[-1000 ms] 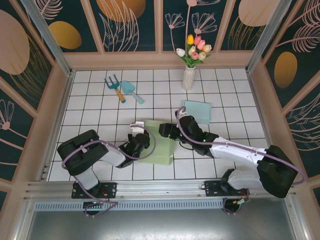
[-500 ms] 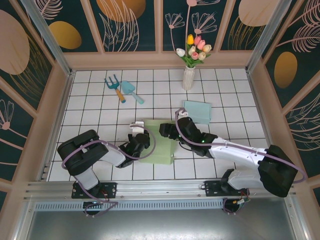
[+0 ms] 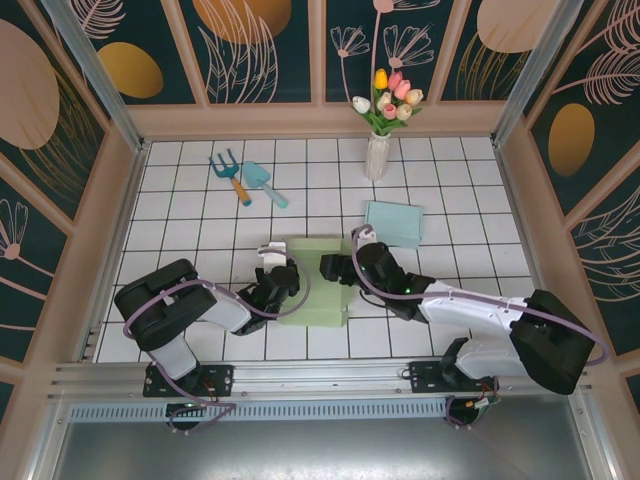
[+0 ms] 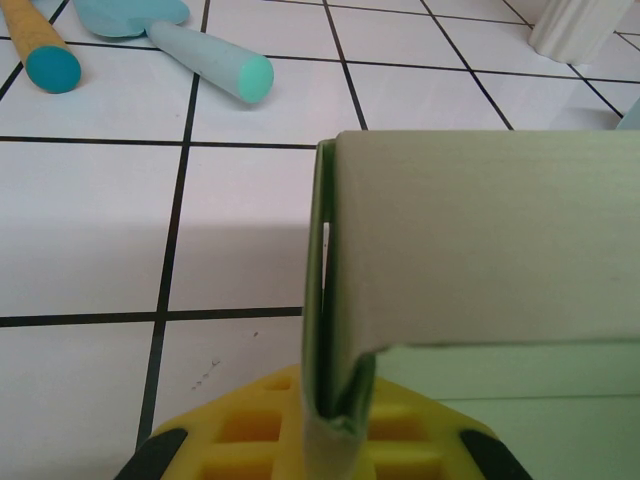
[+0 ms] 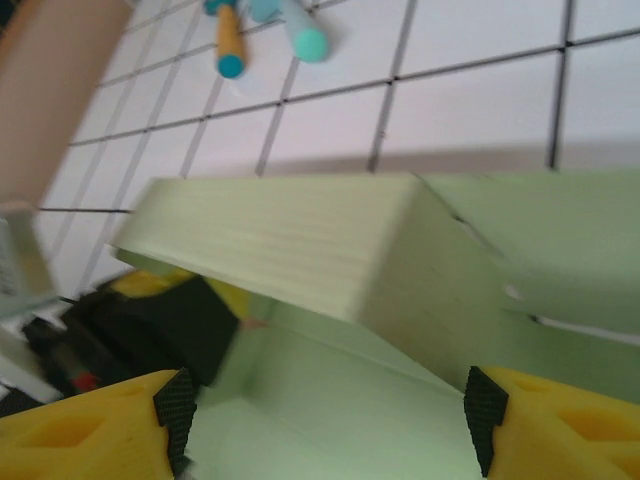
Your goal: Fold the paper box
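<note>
Now: left gripper has its jaws closed tight on the folded left edge of the paper box. The wrist view shows a doubled layer of pale green card nipped between the yellow pads. Right gripper has its jaws standing wide, 2 yellow fingertips either side of the box's inner floor, with a raised wall ahead of them. Nothing is gripped; whether it touches the card cannot be judged.

Box position: on the white tiled table, between the 2 grippers and near the arm bases. Partly folded, at least 1 wall lifted.

Handling (judgement): thin card, very light, stiff only along creases. Likely slides on the tile, so 1 side needs pinning while the other is bent. Would crumple if squeezed mid-panel. Best hold is a flap edge close to a score line.

Orientation: from above, the long axis runs away from the bases toward the tulip vase. The pinched wall lies along that axis, on the left side. A 2nd, teal sheet lies near, beyond the right gripper.
</note>
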